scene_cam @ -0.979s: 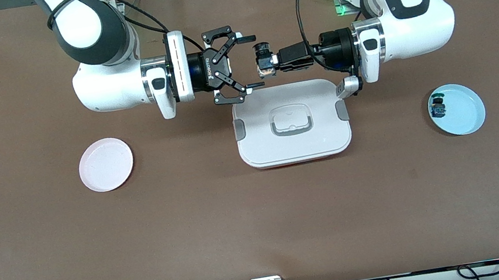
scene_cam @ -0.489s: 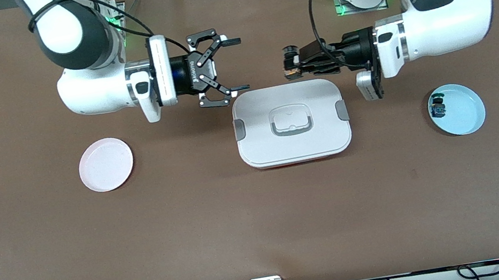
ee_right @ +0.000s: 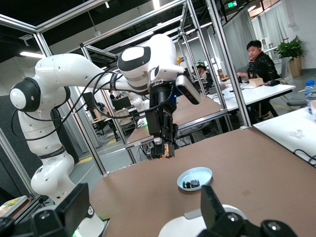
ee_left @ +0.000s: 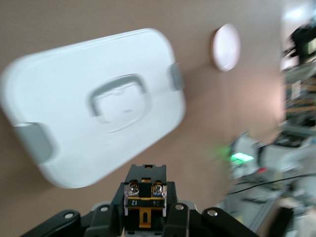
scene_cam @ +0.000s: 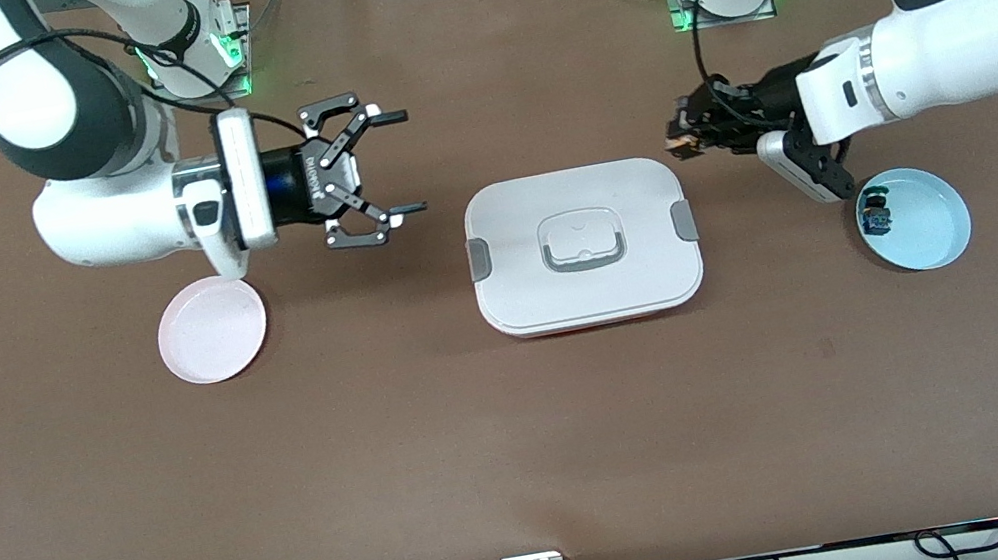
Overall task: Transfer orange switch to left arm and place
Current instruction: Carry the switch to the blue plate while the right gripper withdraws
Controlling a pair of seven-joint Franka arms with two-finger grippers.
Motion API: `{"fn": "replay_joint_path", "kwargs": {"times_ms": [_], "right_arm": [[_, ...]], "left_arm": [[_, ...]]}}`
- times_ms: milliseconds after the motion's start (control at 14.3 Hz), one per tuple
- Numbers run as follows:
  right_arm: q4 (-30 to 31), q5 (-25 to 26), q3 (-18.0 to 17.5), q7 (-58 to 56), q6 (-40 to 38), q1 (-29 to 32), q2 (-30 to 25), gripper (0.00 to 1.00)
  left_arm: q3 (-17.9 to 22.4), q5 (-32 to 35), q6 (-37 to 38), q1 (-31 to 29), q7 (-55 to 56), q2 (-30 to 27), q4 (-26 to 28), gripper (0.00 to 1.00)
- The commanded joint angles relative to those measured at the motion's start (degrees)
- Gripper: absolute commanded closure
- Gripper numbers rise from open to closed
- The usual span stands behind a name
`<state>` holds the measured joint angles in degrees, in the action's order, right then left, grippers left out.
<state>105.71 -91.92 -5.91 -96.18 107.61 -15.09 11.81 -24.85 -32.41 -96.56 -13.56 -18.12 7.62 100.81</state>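
The orange switch (scene_cam: pixel 675 145) is a small black part with orange marks, and my left gripper (scene_cam: pixel 680 138) is shut on it. They hang over the bare table just off the white box's (scene_cam: pixel 590 290) corner at the left arm's end. In the left wrist view the switch (ee_left: pixel 144 195) stands between the fingers (ee_left: pixel 177 219), with the box (ee_left: pixel 64 84) below. My right gripper (scene_cam: pixel 410 161) is open and holds nothing, over the table between the pink plate (scene_cam: pixel 212 329) and the box. The right wrist view shows the left gripper (ee_right: pixel 163 144) gripping the switch (ee_right: pixel 163 150).
A blue plate (scene_cam: pixel 926 224) at the left arm's end holds a small dark component (scene_cam: pixel 875 215) with blue and green parts. The pink plate lies below the right arm's wrist. Cables and mounts run along the robots' edge of the table.
The two grippers have drawn apart. The left one carried the switch toward the left arm's end; the right one pulled back toward the pink plate, still open.
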Motion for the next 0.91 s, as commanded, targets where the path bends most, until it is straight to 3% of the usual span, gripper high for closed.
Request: {"fn": "replay_joint_path", "kwargs": {"times_ms": [0,350,559,699,839], "right_arm": [[2.13,3.14,-0.51,2.65,-1.96,3.48,-1.88,0.0],[2.22,14.03,-0.5,24.94,-5.47,7.35,-3.02,0.0],[1.7,20.18,-0.42,35.67,-7.15,8.5,-3.28,0.0],[1.43,21.35,-0.07,45.49,-7.24,8.5,-3.37,0.0],[1.08,23.88,-0.07,57.27,-7.15,8.33,-3.55,0.0]], "left_arm": [[-0.46,12.93,1.82,-1.12,-9.45,3.62,-2.81,0.82],[-0.55,35.08,1.03,-4.62,-24.37,8.45,-3.07,0.83],[-0.37,42.74,-3.79,-7.62,-36.85,11.36,-2.99,0.84],[-0.46,50.57,-7.13,-7.97,-42.24,12.85,-2.99,0.84],[-0.37,53.31,-7.41,-9.73,-47.68,15.31,-2.81,0.83]]}}
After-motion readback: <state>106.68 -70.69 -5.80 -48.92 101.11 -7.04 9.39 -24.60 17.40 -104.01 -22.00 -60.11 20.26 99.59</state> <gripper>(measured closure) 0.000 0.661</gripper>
